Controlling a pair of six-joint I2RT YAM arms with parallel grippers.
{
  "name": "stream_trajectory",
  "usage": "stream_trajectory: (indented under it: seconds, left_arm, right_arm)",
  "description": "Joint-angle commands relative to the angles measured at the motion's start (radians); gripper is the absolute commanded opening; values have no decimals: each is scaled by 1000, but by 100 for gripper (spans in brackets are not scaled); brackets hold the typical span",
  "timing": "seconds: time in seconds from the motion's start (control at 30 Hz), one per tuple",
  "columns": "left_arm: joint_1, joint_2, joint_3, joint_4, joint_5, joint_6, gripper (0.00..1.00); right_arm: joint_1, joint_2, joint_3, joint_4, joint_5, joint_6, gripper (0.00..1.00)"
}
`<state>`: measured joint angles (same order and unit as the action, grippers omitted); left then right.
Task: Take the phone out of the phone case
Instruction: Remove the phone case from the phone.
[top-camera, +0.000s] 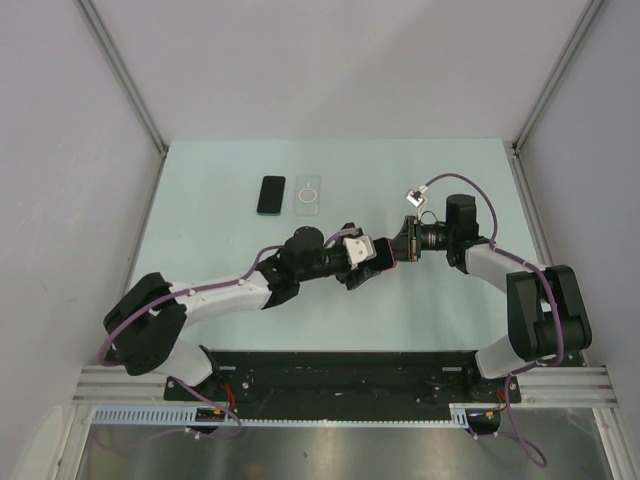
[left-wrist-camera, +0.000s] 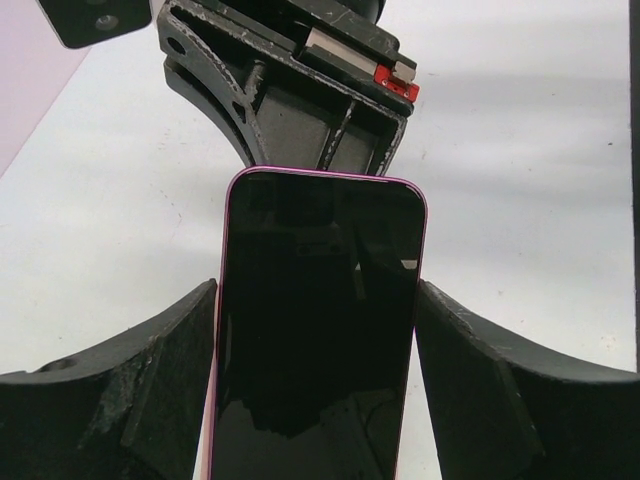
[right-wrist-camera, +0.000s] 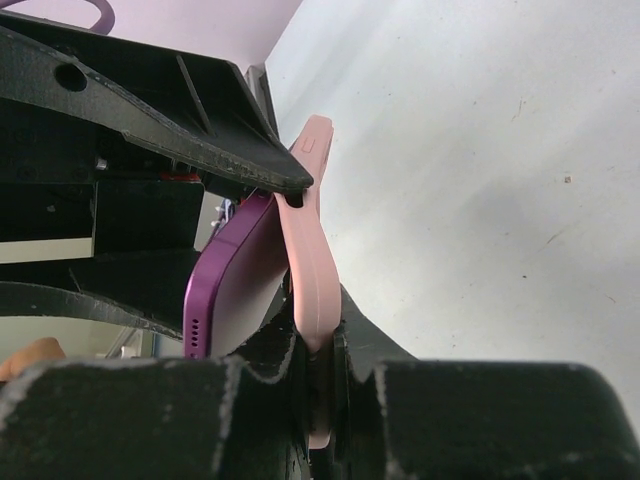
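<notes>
A purple phone (left-wrist-camera: 318, 340) with a dark screen is held above the table between the two arms (top-camera: 380, 252). My left gripper (left-wrist-camera: 316, 310) is shut on the phone's two long sides, with a finger (left-wrist-camera: 150, 390) on each edge. My right gripper (right-wrist-camera: 335, 365) is shut on the edge of the pink phone case (right-wrist-camera: 310, 250). In the right wrist view the phone's end (right-wrist-camera: 235, 275) has lifted away from the case, which bends off to the right. The right gripper's body shows beyond the phone in the left wrist view (left-wrist-camera: 300, 90).
A black phone (top-camera: 271, 195) and a clear case (top-camera: 309, 196) lie side by side on the pale table (top-camera: 200, 250) at the back left. Grey walls close in both sides and the back. A black rail (top-camera: 340, 375) runs along the near edge.
</notes>
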<state>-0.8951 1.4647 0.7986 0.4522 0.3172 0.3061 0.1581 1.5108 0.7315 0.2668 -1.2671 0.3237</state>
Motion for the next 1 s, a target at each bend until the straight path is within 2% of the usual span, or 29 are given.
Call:
stream_trajectory:
  seconds: [0.0, 0.03, 0.2, 0.43, 0.97]
  left_arm:
    - [-5, -9, 8, 22, -55, 57, 67]
    - [-8, -6, 8, 23, -55, 70, 78]
    - [-25, 9, 5, 22, -70, 105, 95]
    - [-33, 23, 5, 22, -58, 125, 100]
    - [-53, 46, 4, 19, -52, 157, 100]
  right_arm:
    - [-23, -32, 29, 12, 52, -40, 0]
    - [-19, -34, 29, 11, 51, -41, 0]
    - [-6, -35, 29, 9, 38, -40, 0]
    - [15, -37, 29, 5, 18, -40, 0]
    - [63, -14, 49, -44, -3, -66, 0]
